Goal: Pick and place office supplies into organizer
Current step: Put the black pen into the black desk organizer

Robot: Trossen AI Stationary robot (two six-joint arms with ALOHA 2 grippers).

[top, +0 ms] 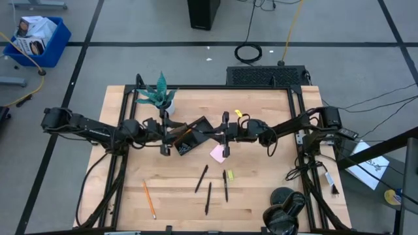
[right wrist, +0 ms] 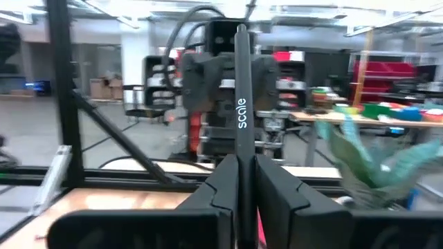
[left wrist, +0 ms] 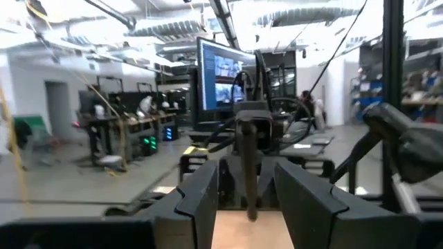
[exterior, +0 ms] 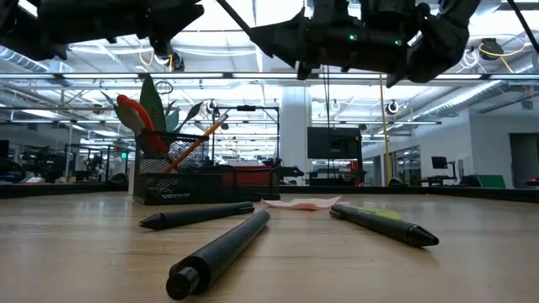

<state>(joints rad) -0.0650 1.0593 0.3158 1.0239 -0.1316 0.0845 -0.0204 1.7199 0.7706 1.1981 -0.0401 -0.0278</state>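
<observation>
2 grippers mid-table; right gripper [right wrist: 239,181] clamps pen [right wrist: 242,104].
</observation>
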